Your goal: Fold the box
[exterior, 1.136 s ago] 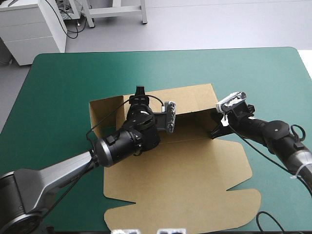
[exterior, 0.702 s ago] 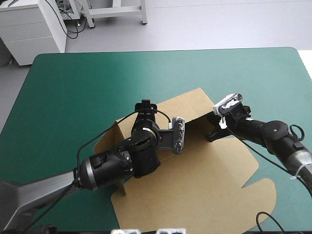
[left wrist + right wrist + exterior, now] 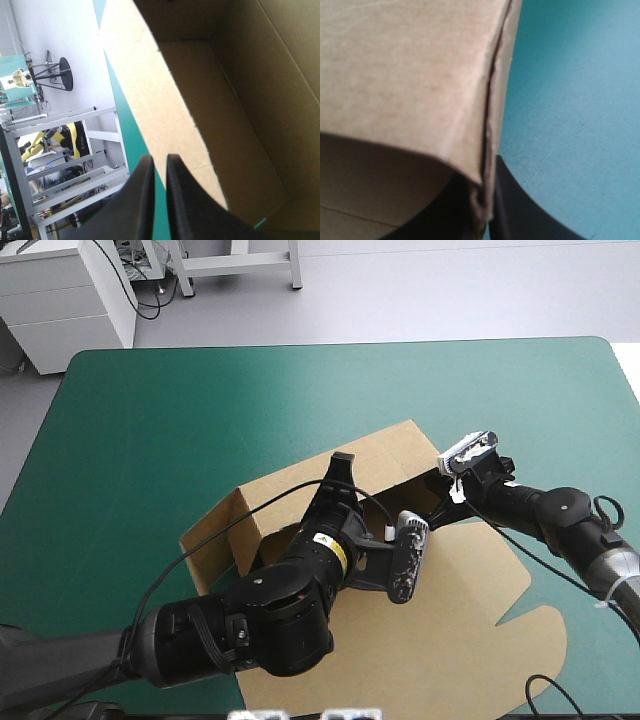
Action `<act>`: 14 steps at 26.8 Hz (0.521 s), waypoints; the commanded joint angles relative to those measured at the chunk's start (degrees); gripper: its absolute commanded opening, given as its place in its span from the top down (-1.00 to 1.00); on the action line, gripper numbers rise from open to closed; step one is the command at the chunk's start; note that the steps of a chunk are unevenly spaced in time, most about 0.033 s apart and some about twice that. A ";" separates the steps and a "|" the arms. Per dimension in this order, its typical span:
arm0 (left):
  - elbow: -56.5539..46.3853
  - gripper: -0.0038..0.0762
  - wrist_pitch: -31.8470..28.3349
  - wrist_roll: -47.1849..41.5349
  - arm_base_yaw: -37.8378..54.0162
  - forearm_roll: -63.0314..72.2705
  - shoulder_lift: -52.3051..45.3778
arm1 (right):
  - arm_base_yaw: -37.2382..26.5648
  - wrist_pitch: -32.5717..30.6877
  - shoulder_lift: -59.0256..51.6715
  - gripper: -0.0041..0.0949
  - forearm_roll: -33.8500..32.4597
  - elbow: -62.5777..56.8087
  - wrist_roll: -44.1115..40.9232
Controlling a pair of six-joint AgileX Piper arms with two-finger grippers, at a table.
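In the high view the brown box (image 3: 470, 625) lies at the middle of the teal-green cover (image 3: 150, 410) and reaches toward the lower right of the frame, where its broad lid panel lies flat. At the centre its long wall stands raised and tilted, and a shorter side wall stands up at centre left, the two meeting at a corner. We see the left gripper (image 3: 342, 465) just above centre, at the end of the bulky arm that fills the lower left, its black tip against the long wall. In the left wrist view its fingers (image 3: 145, 200) rise at bottom centre, drawn almost together with only a thin slit between them, and we see no board in that slit. Ahead of them the wall's pale face and top edge run up the frame, with the box's shaded inside filling the right half. The right gripper (image 3: 440, 502) sits right of centre in the high view, at the right end of the long wall. In the right wrist view its black fingers (image 3: 530, 220) clamp the box's folded corner at bottom centre, the board's edge pinched between them and the teal-green cover filling the right side.
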State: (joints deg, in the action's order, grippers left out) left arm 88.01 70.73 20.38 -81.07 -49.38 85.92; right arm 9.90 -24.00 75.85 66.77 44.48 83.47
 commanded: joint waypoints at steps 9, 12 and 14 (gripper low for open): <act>21.67 0.86 2.95 5.61 27.77 25.83 -2.39 | 0.00 1.67 -1.15 0.95 0.89 1.63 0.01; 23.16 0.86 2.95 5.61 39.88 33.49 -2.39 | 0.00 1.67 -1.15 0.95 0.89 1.63 0.01; 23.16 0.86 2.95 5.61 47.12 38.48 -2.39 | 0.00 1.67 -1.15 0.95 0.89 1.63 0.01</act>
State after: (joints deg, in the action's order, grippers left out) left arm 109.15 71.52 26.26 -42.33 -17.16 85.86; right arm 9.90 -23.59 75.85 66.77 44.48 83.35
